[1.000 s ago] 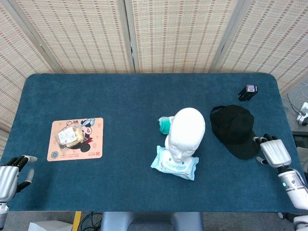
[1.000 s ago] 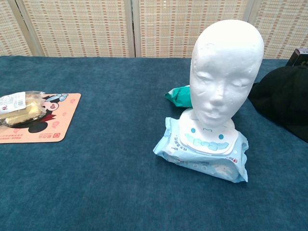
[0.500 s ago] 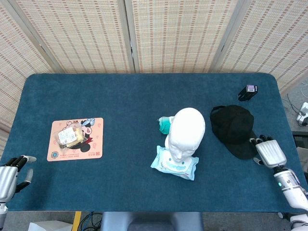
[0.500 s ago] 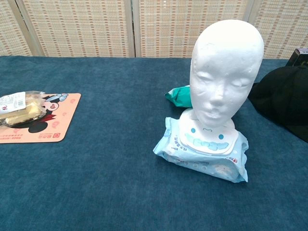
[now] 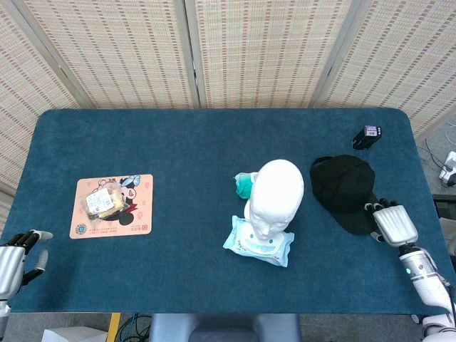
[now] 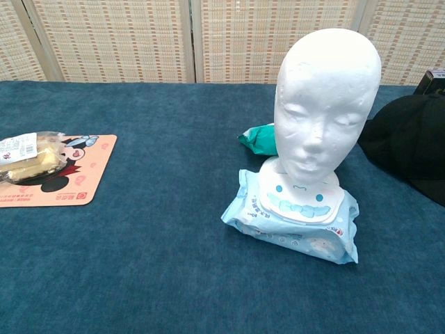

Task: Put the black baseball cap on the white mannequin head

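The black baseball cap (image 5: 343, 187) lies flat on the blue table right of the white mannequin head (image 5: 276, 191), its brim pointing to the front right. In the chest view the cap (image 6: 410, 142) sits behind and right of the upright mannequin head (image 6: 325, 97). My right hand (image 5: 389, 224) is at the brim's front edge, fingertips (image 5: 370, 208) touching it, nothing gripped. My left hand (image 5: 14, 258) is held above the table's front left corner with its fingers apart and holds nothing. Neither hand shows in the chest view.
The mannequin head stands just behind a pale blue wipes pack (image 5: 258, 244). A green pouch (image 5: 244, 184) lies just behind it. A pink mat (image 5: 114, 224) with a wrapped snack (image 5: 102, 201) sits at the left. A small black box (image 5: 367, 135) is at the back right.
My right hand has slid left and a little forward, from beside the brim until its fingertips touch the brim's edge. The left hand has barely moved.
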`<state>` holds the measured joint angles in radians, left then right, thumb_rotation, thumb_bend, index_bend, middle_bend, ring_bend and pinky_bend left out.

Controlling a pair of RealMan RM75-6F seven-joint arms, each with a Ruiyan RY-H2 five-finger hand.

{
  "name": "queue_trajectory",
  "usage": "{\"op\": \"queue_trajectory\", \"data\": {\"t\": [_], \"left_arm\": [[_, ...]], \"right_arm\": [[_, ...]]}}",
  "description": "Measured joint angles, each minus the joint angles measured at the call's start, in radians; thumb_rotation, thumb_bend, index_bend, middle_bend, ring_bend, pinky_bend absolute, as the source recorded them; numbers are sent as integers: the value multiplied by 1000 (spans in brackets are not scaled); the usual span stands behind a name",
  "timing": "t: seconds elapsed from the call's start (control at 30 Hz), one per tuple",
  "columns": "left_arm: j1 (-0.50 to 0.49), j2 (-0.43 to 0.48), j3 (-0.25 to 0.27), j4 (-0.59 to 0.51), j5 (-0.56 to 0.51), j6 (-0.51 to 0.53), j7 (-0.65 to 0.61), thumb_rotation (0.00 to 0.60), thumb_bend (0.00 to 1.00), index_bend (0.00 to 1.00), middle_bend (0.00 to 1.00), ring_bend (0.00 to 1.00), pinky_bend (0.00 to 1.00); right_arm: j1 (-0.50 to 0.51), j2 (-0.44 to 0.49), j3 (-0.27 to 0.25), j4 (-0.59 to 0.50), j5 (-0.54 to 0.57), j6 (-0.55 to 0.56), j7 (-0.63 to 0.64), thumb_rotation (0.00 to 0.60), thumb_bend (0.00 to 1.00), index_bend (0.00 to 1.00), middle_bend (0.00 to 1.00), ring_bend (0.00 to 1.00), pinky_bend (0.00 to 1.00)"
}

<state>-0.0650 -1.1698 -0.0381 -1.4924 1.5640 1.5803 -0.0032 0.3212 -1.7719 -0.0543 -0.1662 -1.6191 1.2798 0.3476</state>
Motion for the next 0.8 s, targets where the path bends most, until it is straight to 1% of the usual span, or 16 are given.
{"op": "queue_trajectory", "data": {"t": [0.3, 0.8], "left_arm": [[2, 2, 0, 1, -1, 2, -5, 600, 434, 384, 419, 403, 655], [2, 1, 0, 1, -1, 1, -2, 600, 435, 384, 419, 403, 655]], "right_arm": [[4, -9, 6, 6, 5, 26, 13, 600, 0, 359, 510, 315, 462], [15, -14, 32, 13, 20, 177, 74, 600, 0, 359, 514, 330, 488]]}}
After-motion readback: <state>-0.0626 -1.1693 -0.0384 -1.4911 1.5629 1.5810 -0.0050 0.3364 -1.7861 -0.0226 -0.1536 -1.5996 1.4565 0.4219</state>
